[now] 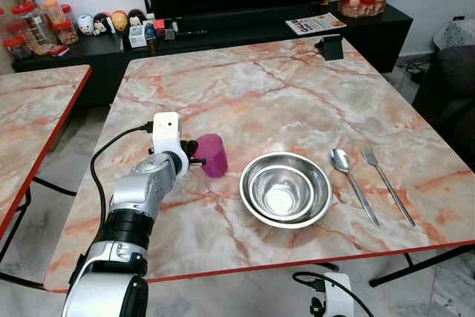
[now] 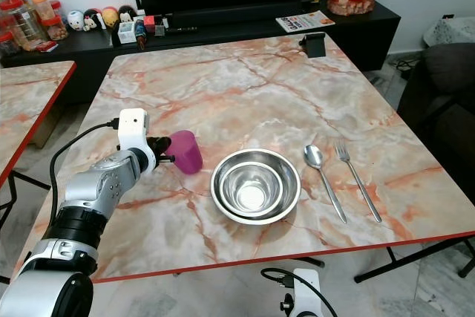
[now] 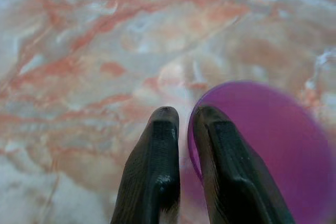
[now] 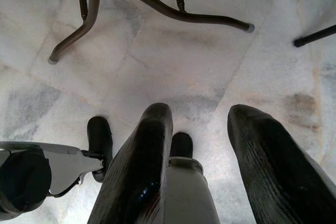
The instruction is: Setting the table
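Upright, cup [image 1: 213,154] left of bowl [image 1: 286,188] on counter [image 1: 245,87], rim clenched between left pincer [image 3: 184,124] fingers; right pincer [image 4: 202,129] released, idle.

Head eyes overlook table [image 1: 297,94]; right wrist faces floor [image 4: 173,61].

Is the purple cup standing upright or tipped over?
Upright: the purple cup stands on the table, its rim pinched by the left gripper fingers.

Purple cup [image 1: 214,155], silver bowls [image 1: 286,188], pink-veined marble table [image 1: 282,87] (red-edged).
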Available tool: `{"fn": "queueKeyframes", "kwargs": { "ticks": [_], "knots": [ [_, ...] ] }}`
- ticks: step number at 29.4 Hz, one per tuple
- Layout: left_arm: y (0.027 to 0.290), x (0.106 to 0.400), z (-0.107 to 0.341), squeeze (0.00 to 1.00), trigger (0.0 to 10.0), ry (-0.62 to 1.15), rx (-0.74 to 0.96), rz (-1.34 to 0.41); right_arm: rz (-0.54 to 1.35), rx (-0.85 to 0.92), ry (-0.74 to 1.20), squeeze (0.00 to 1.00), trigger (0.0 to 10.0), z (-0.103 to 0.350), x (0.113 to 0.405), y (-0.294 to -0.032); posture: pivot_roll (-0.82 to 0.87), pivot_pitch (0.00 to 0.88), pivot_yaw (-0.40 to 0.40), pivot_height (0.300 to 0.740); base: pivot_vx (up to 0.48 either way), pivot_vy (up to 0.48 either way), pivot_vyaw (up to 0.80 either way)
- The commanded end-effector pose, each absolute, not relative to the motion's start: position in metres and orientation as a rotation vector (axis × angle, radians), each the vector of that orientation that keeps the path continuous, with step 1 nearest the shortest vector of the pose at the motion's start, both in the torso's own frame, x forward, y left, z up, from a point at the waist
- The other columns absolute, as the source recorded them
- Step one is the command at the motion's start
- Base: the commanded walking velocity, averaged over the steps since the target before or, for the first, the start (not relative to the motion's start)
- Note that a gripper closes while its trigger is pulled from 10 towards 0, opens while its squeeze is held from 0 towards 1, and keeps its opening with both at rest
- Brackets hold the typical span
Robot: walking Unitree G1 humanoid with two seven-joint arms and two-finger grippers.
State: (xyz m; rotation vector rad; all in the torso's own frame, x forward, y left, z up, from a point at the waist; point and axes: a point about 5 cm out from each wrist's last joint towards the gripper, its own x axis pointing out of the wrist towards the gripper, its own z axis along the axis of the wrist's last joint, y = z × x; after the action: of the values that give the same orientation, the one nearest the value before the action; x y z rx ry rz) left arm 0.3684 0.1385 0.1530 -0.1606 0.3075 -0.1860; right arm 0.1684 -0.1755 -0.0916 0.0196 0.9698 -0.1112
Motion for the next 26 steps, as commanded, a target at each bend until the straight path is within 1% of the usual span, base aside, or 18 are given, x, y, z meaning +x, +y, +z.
{"fn": "queueKeyframes", "kwargs": {
  "ticks": [1, 10, 12, 14, 16, 17, 18, 19, 20, 21, 22, 23, 25, 26],
  "knots": [
    [0.143, 0.37, 0.164, 0.0, 10.0, 0.273, -0.169, -0.185, -0.116, 0.029, 0.971, 0.0, 10.0, -0.092, 0.167, -0.173, 0.04, 0.0, 0.085, 0.74, 0.0, 0.0, 0.0],
    [0.144, 0.369, 0.167, 0.0, 10.0, 0.27, -0.17, -0.196, -0.114, 0.03, 0.971, 0.0, 10.0, -0.092, 0.167, -0.173, 0.04, 0.0, 0.085, 0.74, 0.0, 0.0, 0.0],
    [0.145, 0.37, 0.173, 0.0, 10.0, 0.228, -0.178, -0.197, -0.115, 0.03, 0.97, 0.0, 10.0, -0.092, 0.168, -0.173, 0.04, 0.0, 0.084, 0.74, 0.0, 0.0, 0.0],
    [0.15, 0.371, 0.188, 0.0, 10.0, 0.124, -0.21, -0.188, -0.117, 0.031, 0.968, 0.0, 10.0, -0.092, 0.168, -0.173, 0.04, 0.0, 0.083, 0.74, 0.0, 0.0, 0.0],
    [0.172, 0.367, 0.215, 0.0, 10.0, -0.089, -0.285, -0.116, -0.119, 0.032, 0.968, 0.0, 10.0, -0.092, 0.168, -0.174, 0.04, 0.0, 0.084, 0.74, 0.0, 0.0, 0.0],
    [0.172, 0.367, 0.215, 0.0, 10.0, -0.089, -0.285, -0.116, -0.119, 0.032, 0.968, 0.0, 10.0, -0.092, 0.168, -0.174, 0.04, 0.0, 0.084, 0.74, 0.0, 0.0, 0.0],
    [0.189, 0.362, 0.223, 0.0, 10.0, -0.171, -0.29, -0.045, -0.121, 0.032, 0.966, 0.0, 10.0, -0.092, 0.168, -0.175, 0.04, 0.0, 0.082, 0.74, 0.0, 0.0, 0.0],
    [0.203, 0.358, 0.225, 0.0, 10.0, -0.202, -0.263, 0.015, -0.12, 0.031, 0.966, 0.0, 10.0, -0.092, 0.169, -0.175, 0.04, 0.0, 0.081, 0.74, 0.0, 0.0, 0.0],
    [0.216, 0.354, 0.224, 0.0, 10.0, -0.219, -0.245, 0.072, -0.12, 0.031, 0.965, 0.0, 10.0, -0.091, 0.169, -0.175, 0.04, 0.0, 0.08, 0.74, 0.0, 0.0, 0.0],
    [0.237, 0.346, 0.221, 0.0, 10.0, -0.242, -0.211, 0.16, -0.118, 0.031, 0.965, 0.0, 10.0, -0.091, 0.169, -0.174, 0.05, 0.0, 0.077, 0.74, 0.0, 0.0, 0.0],
    [0.237, 0.346, 0.221, 0.0, 10.0, -0.242, -0.211, 0.16, -0.118, 0.031, 0.965, 0.0, 10.0, -0.091, 0.169, -0.174, 0.05, 0.0, 0.077, 0.74, 0.0, 0.0, 0.0],
    [0.259, 0.336, 0.217, 0.0, 10.0, -0.242, -0.16, 0.254, -0.115, 0.03, 0.964, 0.0, 10.0, -0.091, 0.169, -0.174, 0.06, 0.0, 0.073, 0.74, 0.0, 0.0, 0.0],
    [0.286, 0.321, 0.21, 0.0, 10.0, -0.23, -0.104, 0.364, -0.109, 0.028, 0.963, 0.0, 10.0, -0.091, 0.17, -0.173, 0.07, 0.0, 0.07, 0.74, 0.0, 0.0, 0.0],
    [0.306, 0.309, 0.203, 0.0, 10.0, -0.207, -0.017, 0.444, -0.103, 0.027, 0.963, 0.0, 10.0, -0.091, 0.17, -0.172, 0.07, 0.0, 0.07, 0.74, 0.0, 0.0, 0.0]
  ]
}}
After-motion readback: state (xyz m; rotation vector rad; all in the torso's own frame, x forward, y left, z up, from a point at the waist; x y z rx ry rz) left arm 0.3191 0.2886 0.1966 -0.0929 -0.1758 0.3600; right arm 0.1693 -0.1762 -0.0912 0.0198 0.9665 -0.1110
